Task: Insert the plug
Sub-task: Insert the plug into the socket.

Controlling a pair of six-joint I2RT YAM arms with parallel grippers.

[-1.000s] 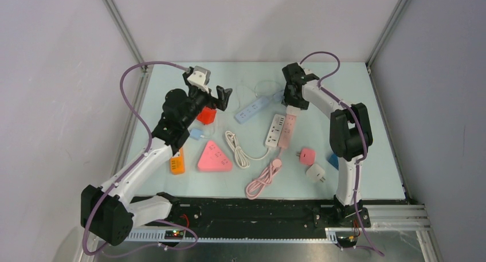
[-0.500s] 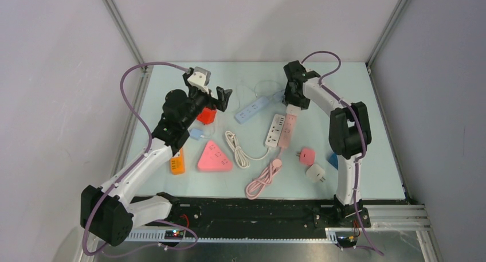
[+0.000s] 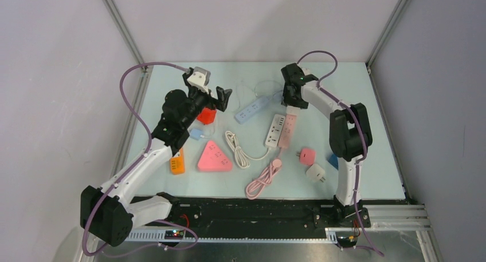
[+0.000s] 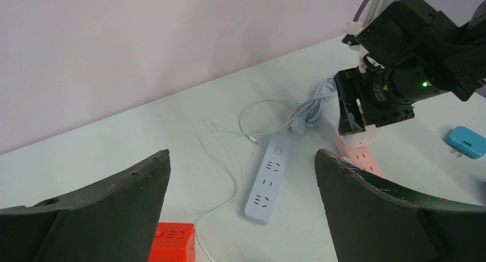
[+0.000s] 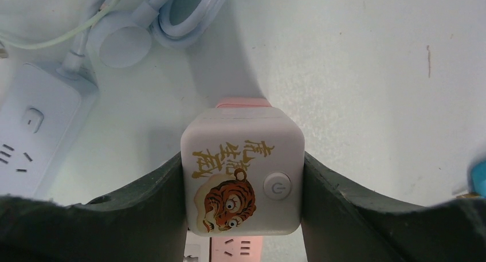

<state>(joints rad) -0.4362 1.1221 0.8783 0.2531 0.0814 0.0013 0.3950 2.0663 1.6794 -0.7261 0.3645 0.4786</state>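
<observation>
Table (image 3: 355,101): layout was left unchanged over the last second. The right arm (image 3: 338,118) was shifted only slightly near the far edge, at the middle. The left gripper (image 4: 242,159) was kept raised toward the far-left corner, fingers wide apart, nothing held. The pink power strip (image 3: 285,133) was seen near the table's centre, touching a white strip (image 3: 275,130). The right gripper (image 3: 290,101) was clamped on the white tiger-printed cube plug (image 5: 229,141), held right over the pink strip's far end. Whether the prongs were seated could not be told. Near-stillness was judged as plug aligned and the final press-down pending or under way.
</observation>
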